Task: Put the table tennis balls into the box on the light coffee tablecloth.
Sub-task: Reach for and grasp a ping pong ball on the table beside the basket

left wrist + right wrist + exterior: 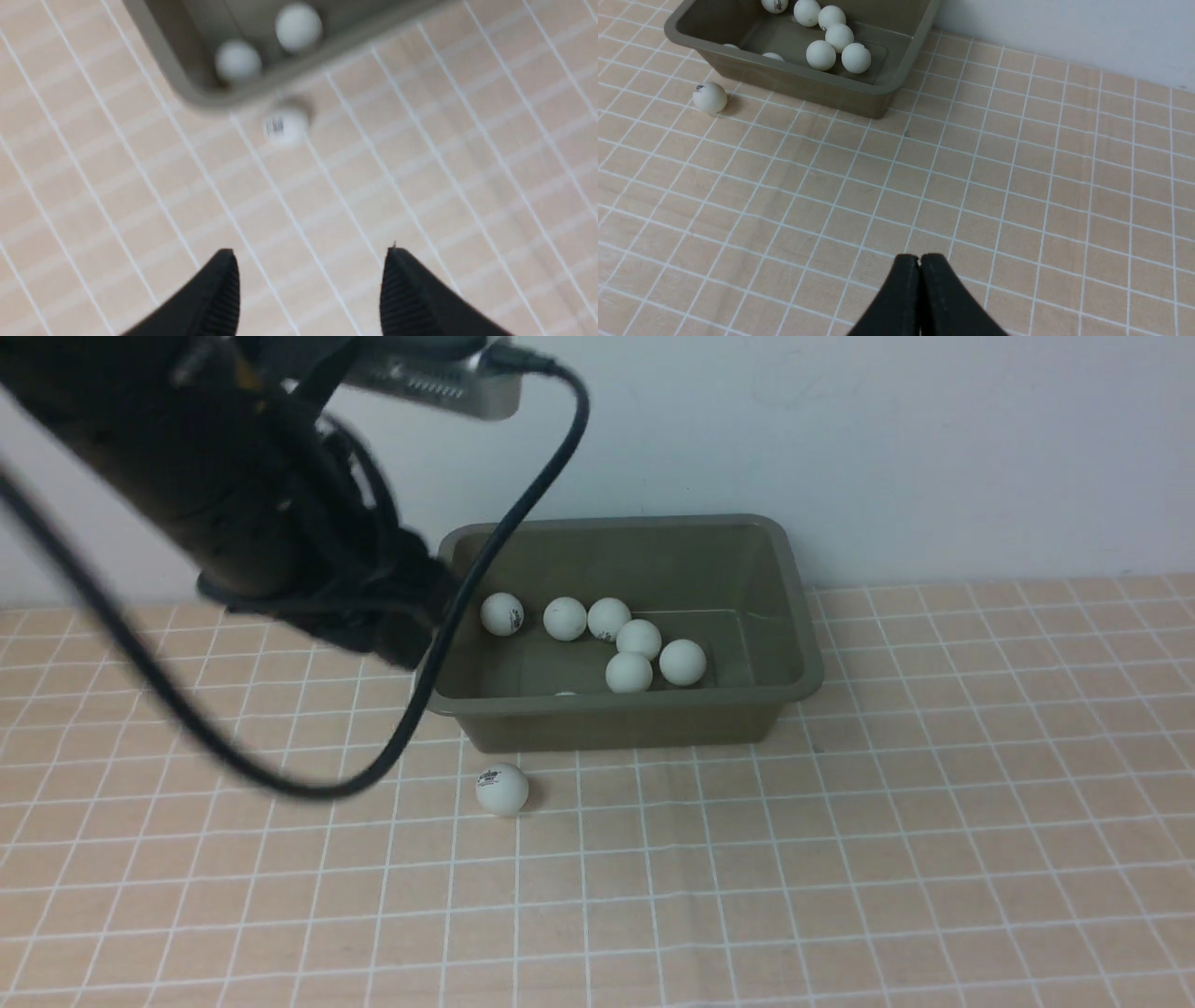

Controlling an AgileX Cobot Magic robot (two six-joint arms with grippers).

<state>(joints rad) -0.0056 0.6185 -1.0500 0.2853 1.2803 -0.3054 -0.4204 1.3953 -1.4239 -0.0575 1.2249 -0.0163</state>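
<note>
- The left tool (308, 261) hangs above the light coffee tablecloth (420, 186), its jaws apart and nothing between them.
- The right tool (919, 261) is pressed closed and empty, well back from everything else.
- Ahead of the left tool, one lone ball (286, 126) rests on the cloth, just beside the near wall of the box (154, 51) but outside it.
- Beyond that wall, inside the box, six table tennis balls (639, 638) show plainly, and at least one more peeks over the near rim.
- The task looks almost finished: only the lone ball seems left to be gripped, lifted over the rim and released.
</note>
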